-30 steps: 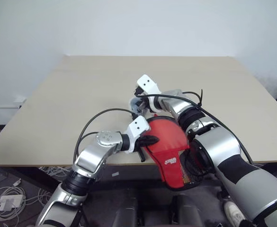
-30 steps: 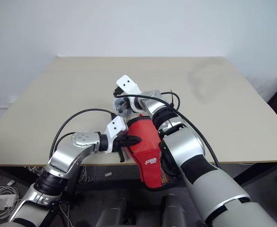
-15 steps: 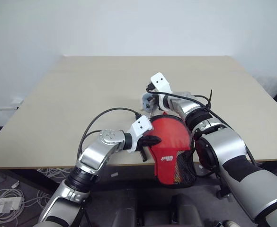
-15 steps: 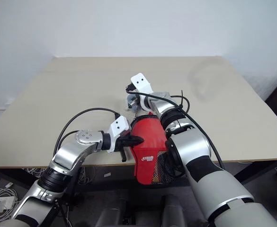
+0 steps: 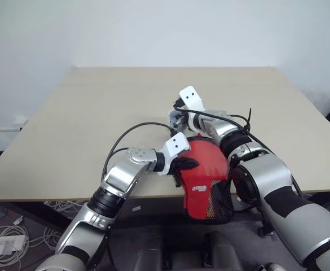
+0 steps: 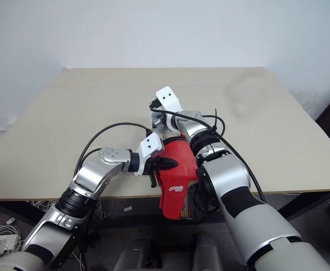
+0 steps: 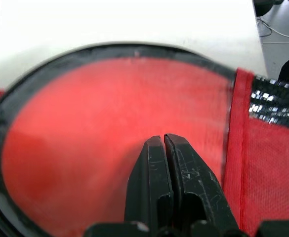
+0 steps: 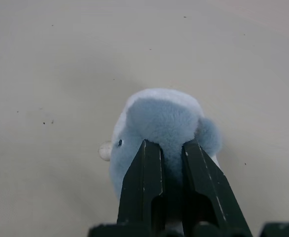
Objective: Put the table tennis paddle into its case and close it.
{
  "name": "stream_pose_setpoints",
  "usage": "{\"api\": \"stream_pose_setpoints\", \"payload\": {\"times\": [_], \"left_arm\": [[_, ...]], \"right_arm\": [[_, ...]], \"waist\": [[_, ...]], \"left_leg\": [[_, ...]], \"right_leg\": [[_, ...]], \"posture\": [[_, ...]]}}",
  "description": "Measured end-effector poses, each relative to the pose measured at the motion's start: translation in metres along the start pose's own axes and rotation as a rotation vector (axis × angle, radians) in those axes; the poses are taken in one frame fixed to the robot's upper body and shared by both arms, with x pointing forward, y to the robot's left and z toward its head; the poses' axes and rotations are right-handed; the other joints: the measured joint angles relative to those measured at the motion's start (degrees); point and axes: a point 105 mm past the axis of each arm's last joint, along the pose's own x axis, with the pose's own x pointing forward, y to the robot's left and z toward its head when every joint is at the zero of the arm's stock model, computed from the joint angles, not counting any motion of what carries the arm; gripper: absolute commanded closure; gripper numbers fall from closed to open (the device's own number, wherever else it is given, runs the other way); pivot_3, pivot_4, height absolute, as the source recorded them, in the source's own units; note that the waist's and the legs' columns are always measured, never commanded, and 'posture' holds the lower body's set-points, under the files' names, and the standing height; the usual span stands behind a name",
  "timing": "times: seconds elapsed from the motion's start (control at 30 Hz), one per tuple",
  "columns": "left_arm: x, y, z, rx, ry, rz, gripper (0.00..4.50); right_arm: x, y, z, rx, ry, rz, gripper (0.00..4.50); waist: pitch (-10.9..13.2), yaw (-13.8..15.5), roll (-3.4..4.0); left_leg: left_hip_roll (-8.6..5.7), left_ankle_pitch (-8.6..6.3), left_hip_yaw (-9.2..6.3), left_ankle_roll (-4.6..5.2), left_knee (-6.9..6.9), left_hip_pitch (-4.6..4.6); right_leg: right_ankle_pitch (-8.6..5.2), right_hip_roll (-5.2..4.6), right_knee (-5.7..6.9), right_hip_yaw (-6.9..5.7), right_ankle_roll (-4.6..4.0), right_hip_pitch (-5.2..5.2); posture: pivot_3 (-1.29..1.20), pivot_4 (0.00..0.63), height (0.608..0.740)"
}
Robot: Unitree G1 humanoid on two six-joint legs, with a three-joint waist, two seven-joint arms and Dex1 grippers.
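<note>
The case (image 5: 201,172) lies red side up at the table's front edge, its black mesh pocket (image 5: 221,199) hanging past the edge. A black zipper rim runs round its rounded end (image 7: 85,138). My left gripper (image 5: 193,164) is shut, and its tips lie against the red face near the middle (image 7: 163,140). Just beyond the case's far end, my right gripper (image 8: 166,145) is shut on a small pale-blue fluffy charm (image 8: 159,116), which sits low over the table (image 5: 175,118). The table tennis paddle is hidden.
The beige table (image 5: 86,113) stretches wide to the left, right and back, up to a white wall. Cables and a power strip (image 5: 7,240) lie on the floor below the front left corner.
My right gripper carried the blue charm to the right and the case swung straighter. In the last half second my left gripper slid right onto the red face.
</note>
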Motion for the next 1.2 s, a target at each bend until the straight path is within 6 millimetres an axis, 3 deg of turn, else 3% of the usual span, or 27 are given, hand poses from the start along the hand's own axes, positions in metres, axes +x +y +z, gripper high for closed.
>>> {"api": "stream_pose_setpoints", "payload": {"times": [0.17, 0.4, 0.67, 0.87, 1.2], "left_arm": [[-0.001, 0.000, 0.003, 0.004, -0.004, -0.011, 4.50], [0.018, -0.009, 0.013, -0.007, -0.068, -0.033, 4.50], [0.041, -0.007, 0.002, -0.025, -0.037, -0.009, 4.50], [0.044, 0.004, 0.001, 0.008, -0.003, 0.041, 4.50], [0.047, 0.009, 0.002, 0.037, 0.023, 0.060, 4.50]], "right_arm": [[-0.003, -0.003, -0.001, 0.032, 0.003, 0.013, 4.50], [-0.004, -0.003, -0.003, 0.071, 0.013, 0.037, 4.50], [-0.004, -0.001, -0.003, 0.099, 0.011, 0.049, 4.50], [-0.004, -0.003, -0.004, 0.104, 0.012, 0.043, 4.50], [-0.005, -0.026, -0.009, 0.093, -0.017, -0.161, 4.50]], "waist": [[0.0, 0.0, 0.00], [0.0, 0.0, 0.00], [0.0, 0.0, -0.01], [0.0, 0.0, -0.02], [0.0, 0.0, -0.03]], "left_leg": [[0.00, -0.01, 0.00, 0.02, 0.02, -0.01], [0.00, -0.03, 0.02, 0.06, 0.05, 0.00], [-0.01, -0.04, 0.04, 0.09, 0.07, 0.00], [-0.01, -0.05, 0.04, 0.11, 0.07, 0.02], [0.00, -0.07, 0.04, 0.14, 0.15, 0.01]], "right_leg": [[0.01, 0.00, 0.00, 0.01, -0.01, 0.01], [0.01, 0.00, 0.00, 0.02, -0.01, 0.01], [0.02, 0.00, 0.01, 0.02, 0.00, 0.02], [0.03, 0.00, 0.00, 0.01, -0.02, 0.05], [0.06, -0.01, 0.05, 0.05, -0.08, 0.05]], "posture": [[0.00, 0.000, 0.654], [0.00, 0.000, 0.654], [0.00, 0.000, 0.654], [0.00, 0.000, 0.654], [0.00, 0.000, 0.654]]}}
